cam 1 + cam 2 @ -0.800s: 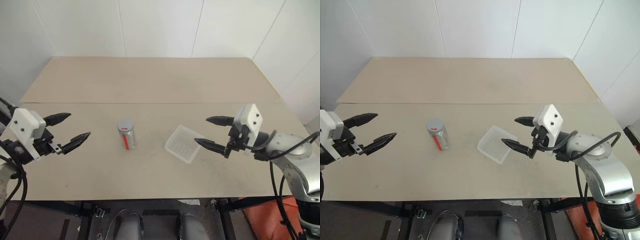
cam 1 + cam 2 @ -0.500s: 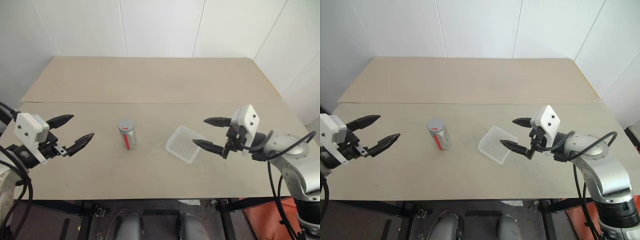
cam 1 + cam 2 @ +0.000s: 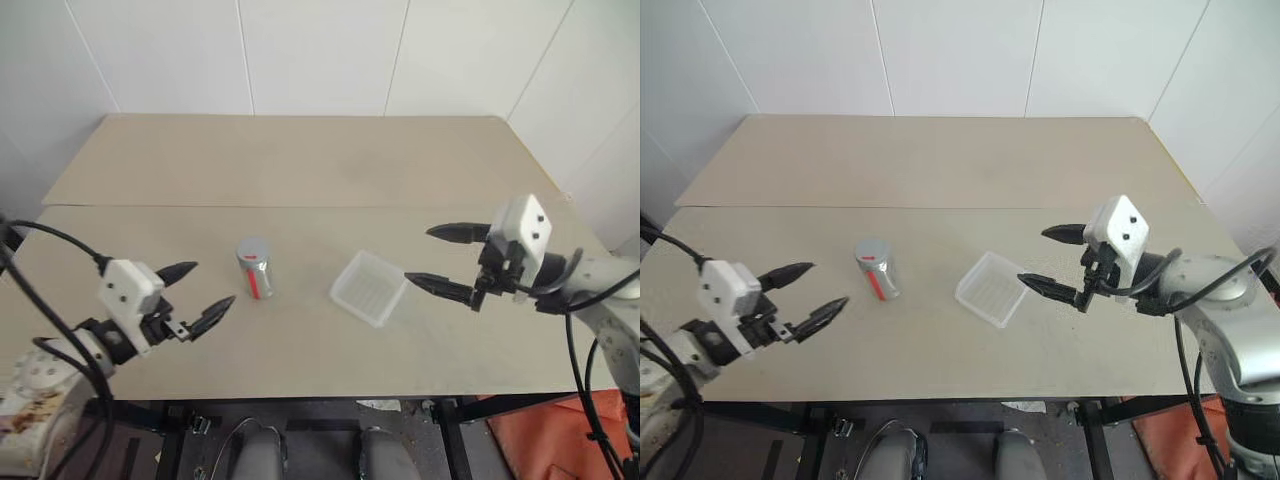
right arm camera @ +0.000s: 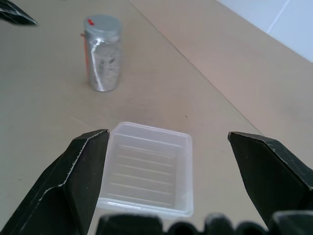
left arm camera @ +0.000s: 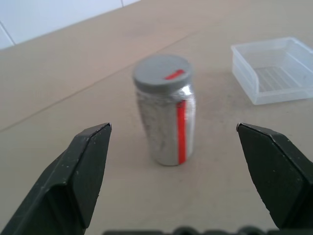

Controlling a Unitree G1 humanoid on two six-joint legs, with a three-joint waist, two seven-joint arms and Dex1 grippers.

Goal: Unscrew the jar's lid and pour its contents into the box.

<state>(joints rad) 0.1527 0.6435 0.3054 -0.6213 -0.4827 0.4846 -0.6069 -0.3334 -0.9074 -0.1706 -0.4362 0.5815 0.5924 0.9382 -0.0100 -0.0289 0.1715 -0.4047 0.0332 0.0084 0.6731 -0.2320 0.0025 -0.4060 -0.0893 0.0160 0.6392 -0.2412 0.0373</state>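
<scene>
With both end effectors spread and empty, the left end effector [image 3: 196, 296] needed to center on the upright, capped jar [image 3: 254, 268] standing on the counter [image 3: 300, 160] beside the box [image 3: 369, 288] before closing.

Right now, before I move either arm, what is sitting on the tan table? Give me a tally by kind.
Clear cylindrical jar with a red mark: 1
Round grey screw lid, on the jar: 1
Shallow translucent white plastic box: 1
Total: 3

All rest on the tan table; both grippers are apart from them.
</scene>
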